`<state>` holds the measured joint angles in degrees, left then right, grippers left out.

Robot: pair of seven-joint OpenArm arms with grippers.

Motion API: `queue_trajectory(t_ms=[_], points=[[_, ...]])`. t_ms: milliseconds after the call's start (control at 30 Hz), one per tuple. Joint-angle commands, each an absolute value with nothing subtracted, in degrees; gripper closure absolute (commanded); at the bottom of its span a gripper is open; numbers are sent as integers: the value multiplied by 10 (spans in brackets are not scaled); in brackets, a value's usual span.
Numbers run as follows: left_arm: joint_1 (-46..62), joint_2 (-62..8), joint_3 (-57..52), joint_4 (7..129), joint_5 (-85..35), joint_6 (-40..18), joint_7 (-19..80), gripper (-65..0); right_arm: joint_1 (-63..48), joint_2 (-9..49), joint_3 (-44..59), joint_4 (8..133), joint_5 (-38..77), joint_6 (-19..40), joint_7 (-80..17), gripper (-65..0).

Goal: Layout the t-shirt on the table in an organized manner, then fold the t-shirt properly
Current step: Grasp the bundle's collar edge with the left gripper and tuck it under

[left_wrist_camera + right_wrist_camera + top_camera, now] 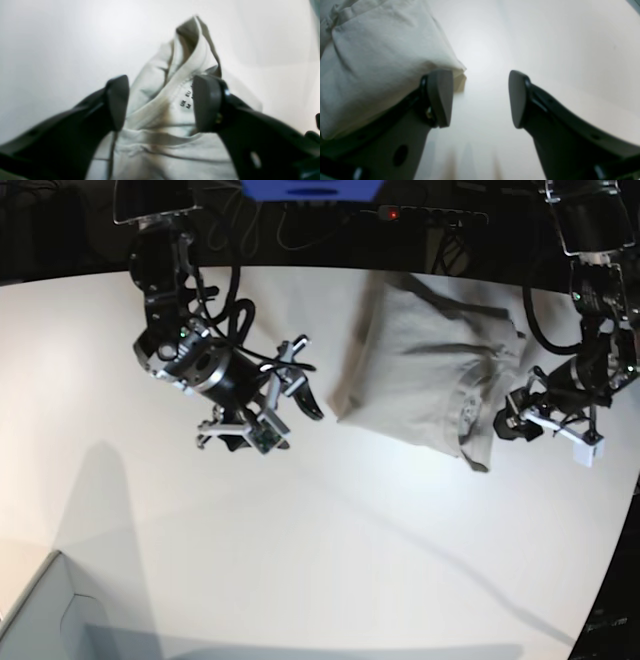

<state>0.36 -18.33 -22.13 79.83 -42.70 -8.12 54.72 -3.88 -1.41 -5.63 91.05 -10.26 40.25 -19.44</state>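
Nearest us, we see our left gripper [160,102] with jaws spread, gripping nothing, the t-shirt [430,370] collar between them. Farther left, our right gripper [480,98] gapes empty beside the shirt's edge. Shirt lies bunched at the table [300,560] far right, nearer the left arm.

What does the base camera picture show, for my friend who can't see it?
A beige-grey t-shirt lies partly folded on a big white table, with one robot arm on each side. The left gripper is open beside the shirt's collar, and the right gripper is open above bare table.
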Motion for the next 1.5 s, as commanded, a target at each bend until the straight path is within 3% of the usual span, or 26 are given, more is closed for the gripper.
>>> queue_trajectory(t_ms=[0,167,467,533,733,767,967,1233,1467], points=[[-9,-197,-215,805,-435,-81,540,-442,-32,-15,-56,922,-93,400,-179,-351],[-15,-202,-202,751,-435,-83,538,-480,-32,-15,-56,923,-93,400,-179,-351],[-78,-196,-133,656,-361,-85,538,-463,-32,-15,-56,923,-93,400,-179,-351],[-85,-196,-119,655,-357,-85,537,-384,-32,-15,-56,923,-93,400,-179,-351],[-102,-207,-27,654,-356,-85,448,-33,-32,-14,-56,923,-93,400,-179,-351],[-111,-213,-3,654,-354,-85,433,0,-32,-14,-55,923,-93,400,-179,-351],[-184,-215,150,604,-301,-85,369,0,-33,-13,-21,923,-93,400,-179,-351],[-294,-145,381,523,-269,-86,259,0,-61,-13,80,936,-93,400,-179,-351],[-343,-68,422,465,-269,-86,257,0,-93,-13,133,987,-93,400,-179,-351]])
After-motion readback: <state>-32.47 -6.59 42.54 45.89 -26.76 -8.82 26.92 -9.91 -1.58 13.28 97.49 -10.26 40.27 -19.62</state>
